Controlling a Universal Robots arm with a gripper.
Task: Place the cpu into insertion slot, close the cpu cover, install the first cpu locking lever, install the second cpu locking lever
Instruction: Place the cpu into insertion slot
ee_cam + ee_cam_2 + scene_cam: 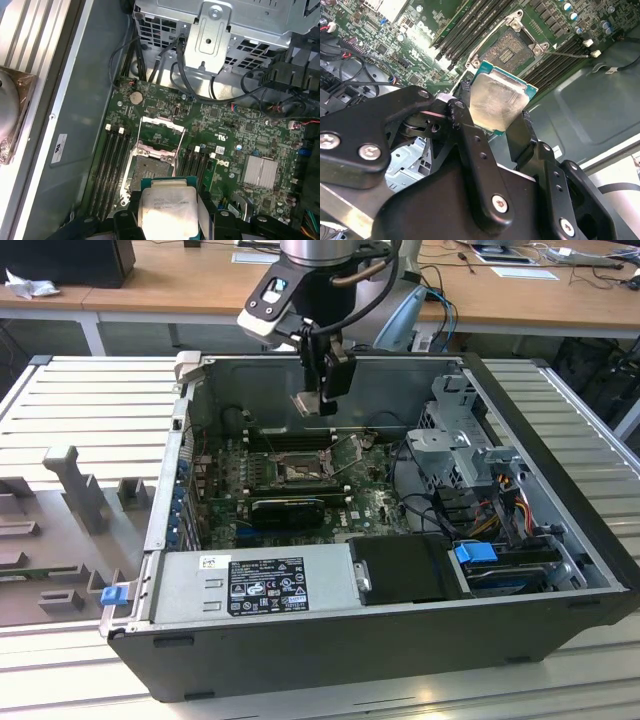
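Observation:
My gripper [320,398] hangs inside the open computer case, above the back of the green motherboard [375,505]. It is shut on the cpu [306,403], a flat square chip with a pale silvery face [497,100], pinched by its edges between two black fingers [464,95]. The chip [167,210] is held in the air a little short of the insertion slot [150,170], a dark square socket with a metal rim [512,50]. The cpu cover [160,131] is flipped open beyond the socket. A thin lever wire [570,54] sticks out beside the socket.
Long black memory slots [112,165] flank the socket. A black card [290,508], a grey power supply [260,585], a metal drive cage [455,440] and bundled cables [500,500] crowd the case. The case stands on a ribbed grey table [90,410].

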